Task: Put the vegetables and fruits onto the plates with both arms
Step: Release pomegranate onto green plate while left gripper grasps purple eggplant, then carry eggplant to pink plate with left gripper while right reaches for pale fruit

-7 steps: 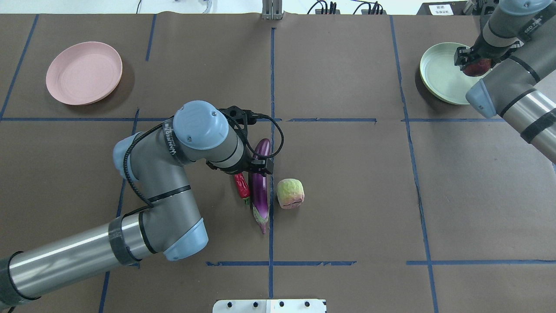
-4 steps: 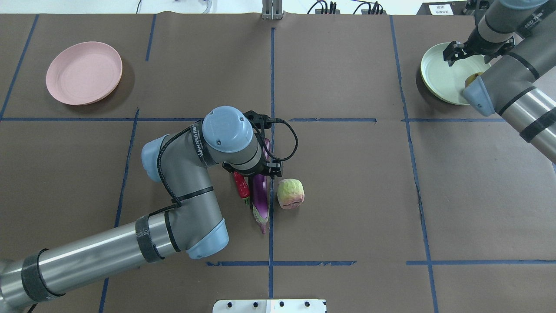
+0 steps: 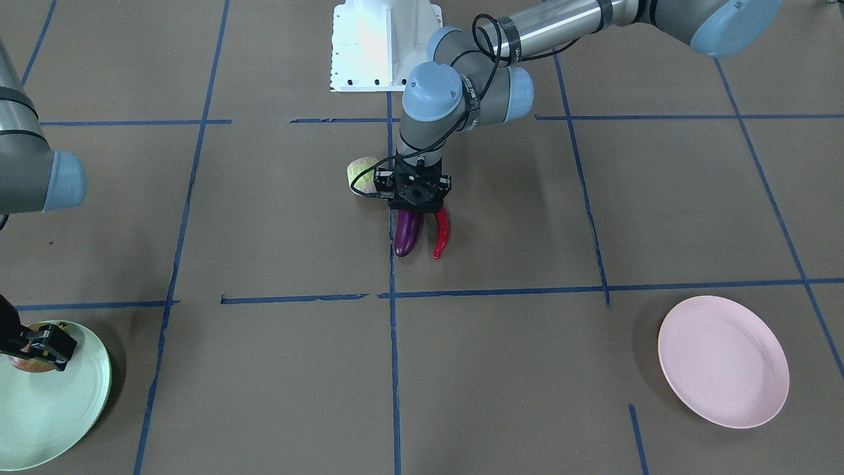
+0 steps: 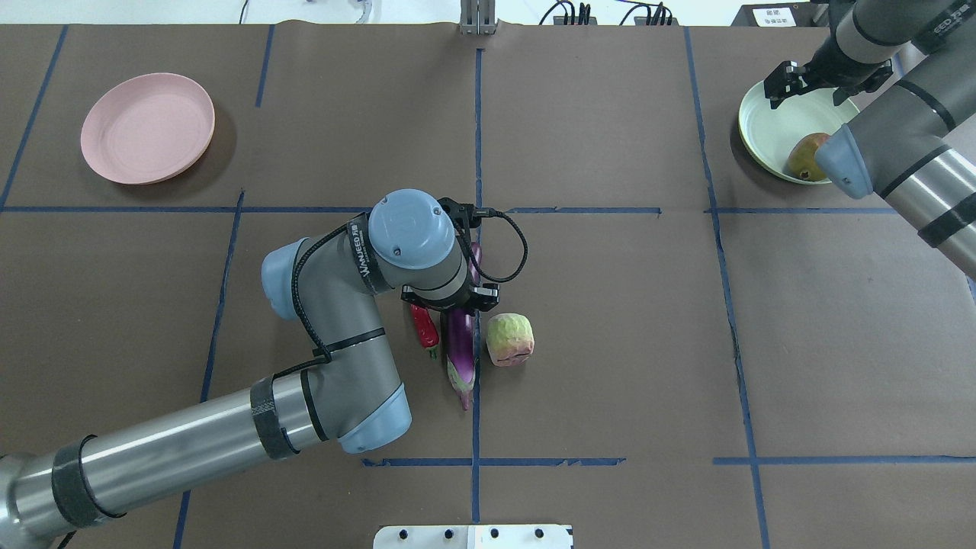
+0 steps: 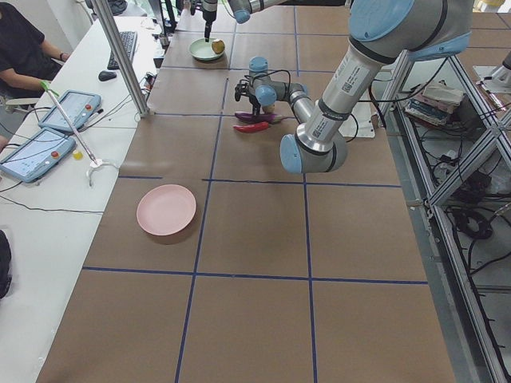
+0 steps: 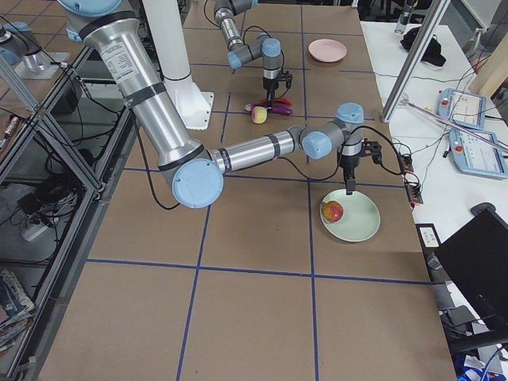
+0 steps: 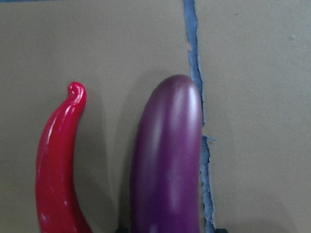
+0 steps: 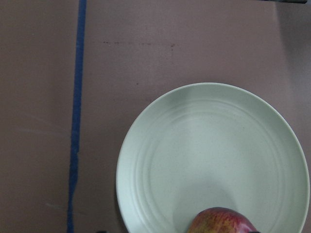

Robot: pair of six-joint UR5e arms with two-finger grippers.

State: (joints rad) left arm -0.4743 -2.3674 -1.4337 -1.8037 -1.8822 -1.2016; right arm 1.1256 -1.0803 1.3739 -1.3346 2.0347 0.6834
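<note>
The purple eggplant [image 4: 460,351] [image 7: 167,160] lies at the table's centre, with the red chili pepper [image 4: 424,326] [image 7: 58,165] close beside it. My left gripper [image 4: 460,301] [image 3: 415,201] is closing around the eggplant's middle, one finger on each side. The pale green fruit [image 4: 509,339] sits just right of the eggplant. A red-and-yellow fruit [image 4: 806,156] [image 8: 221,222] rests on the mint plate [image 4: 778,130] [image 8: 209,145], near its rim. My right gripper [image 4: 807,82] is open over that plate's far edge, holding nothing. The pink plate [image 4: 147,127] stands bare at far left.
The white base block [image 4: 473,536] sits at the near table edge. Blue tape lines [image 4: 477,137] cross the brown cover. A side table with tablets [image 5: 48,132] and a seated person [image 5: 20,48] lies beyond the far edge.
My right gripper opened and pulled back; the red-and-yellow fruit now lies free on the mint plate. My left arm came down and began closing its gripper around the eggplant.
</note>
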